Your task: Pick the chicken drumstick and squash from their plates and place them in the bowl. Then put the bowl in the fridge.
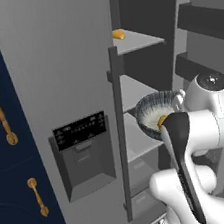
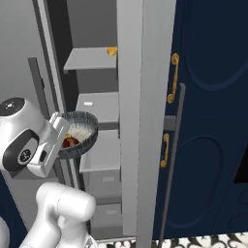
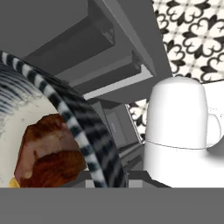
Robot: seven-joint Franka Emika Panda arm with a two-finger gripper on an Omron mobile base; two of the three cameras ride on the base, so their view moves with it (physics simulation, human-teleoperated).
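The dark ribbed bowl (image 1: 156, 108) is being held up at the open grey fridge (image 1: 65, 90), beside its pale shelves. The reddish-brown drumstick (image 3: 46, 151) and yellow squash (image 1: 162, 121) are being carried inside it.

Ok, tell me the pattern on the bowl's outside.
Dark grey with pale ribbed stripes on the bowl; the hand view shows it best.

Background around me: navy cabinets (image 1: 8, 149) with gold handles (image 1: 1, 114) stand to my left, and another navy cabinet front (image 2: 208, 121) with gold handles (image 2: 173, 77) to my right. The floor (image 3: 192, 35) carries white tiles with a black ornamental pattern. Lighting is even and soft.
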